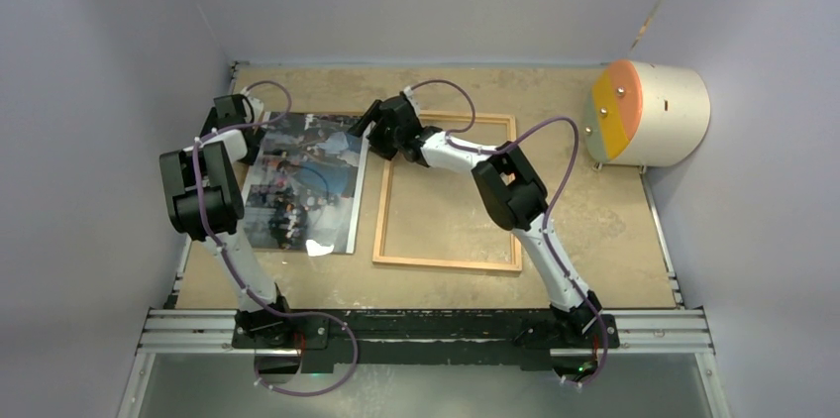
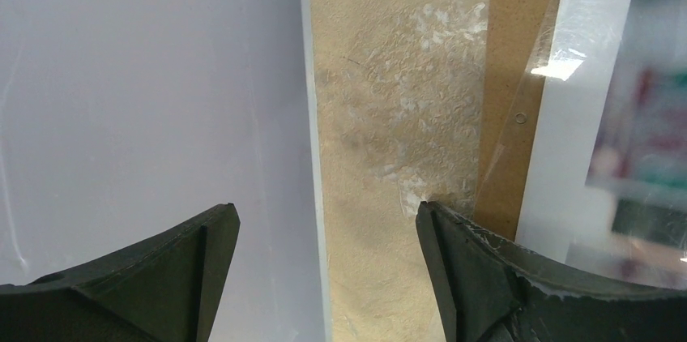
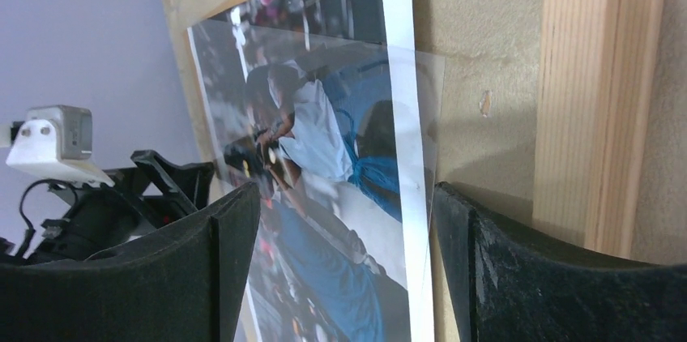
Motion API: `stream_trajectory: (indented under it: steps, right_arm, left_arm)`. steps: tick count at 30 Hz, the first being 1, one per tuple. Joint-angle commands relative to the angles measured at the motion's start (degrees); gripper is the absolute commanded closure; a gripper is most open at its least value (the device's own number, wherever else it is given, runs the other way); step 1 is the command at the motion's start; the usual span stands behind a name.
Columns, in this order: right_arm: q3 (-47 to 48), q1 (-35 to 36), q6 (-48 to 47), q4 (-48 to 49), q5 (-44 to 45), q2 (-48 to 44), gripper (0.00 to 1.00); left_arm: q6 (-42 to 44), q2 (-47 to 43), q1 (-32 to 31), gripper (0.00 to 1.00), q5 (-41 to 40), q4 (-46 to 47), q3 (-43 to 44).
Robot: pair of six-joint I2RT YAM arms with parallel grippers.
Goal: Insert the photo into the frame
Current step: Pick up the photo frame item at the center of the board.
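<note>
This place looks like a robotics lab, a small test cell. Plain pale walls (image 1: 89, 61) close in a worn brown table (image 1: 614, 230), and a metal rail (image 1: 436, 324) at its near edge carries the left arm (image 1: 213, 200) and the right arm (image 1: 515, 195).

We see a tan table (image 1: 604, 240) with a worn top. In the left wrist view, whitish scraped patches (image 2: 437, 42) show on it. At its far right corner a cream drum (image 1: 669, 106) lies on its side. The drum's round face (image 1: 616, 111) is part orange, part yellow, and is turned toward the middle of the table. A colour photo print (image 2: 506, 74) lies flat on the table's left part. Pale lilac walls (image 1: 99, 91) close in the left, far and right sides. We also see an aluminium rail (image 1: 426, 324) running along the near edge.
</note>
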Motion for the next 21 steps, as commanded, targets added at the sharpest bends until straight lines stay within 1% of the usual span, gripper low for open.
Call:
stream_trajectory:
  steps: [1,7,10,13,14,17,19,21]
  right_arm:
    - [-2.05,0.84,-3.40,0.81,1.05,-6.28,0.21]
    - [-2.08,1.68,-6.45,1.27,1.54,-8.00,0.22]
    - [-2.04,1.75,-6.22,2.91,-0.07,-7.83,0.23]
    - [-1.06,1.75,-5.76,2.40,-0.12,-7.22,0.23]
    - [-0.23,1.75,-5.81,-0.12,0.54,-7.05,0.23]
    - [5.49,1.75,-5.78,-12.61,5.76,-5.29,0.21]
    - [6.17,1.75,-6.12,-16.36,7.84,-4.89,0.19]
    - [5.24,1.75,-6.57,-16.77,9.09,-4.68,0.18]
  left_arm:
    - [0.26,2.47,-0.96,0.12,4.19,-5.61,-3.49]
    - [0.38,2.50,-0.96,0.12,4.05,-5.08,-4.44]
    - [0.51,2.26,-0.96,0.12,4.14,-5.02,-4.58]
    - [0.67,2.11,-0.96,0.12,4.14,-5.06,-4.59]
    - [0.75,2.10,-0.96,0.12,4.10,-5.13,-4.46]
    - [0.65,1.93,-0.47,0.12,4.66,-5.74,-3.57]
    - [0.45,2.01,-0.11,0.12,4.94,-6.24,-2.94]
    - [0.70,2.32,0.00,0.12,4.60,-6.06,-2.87]
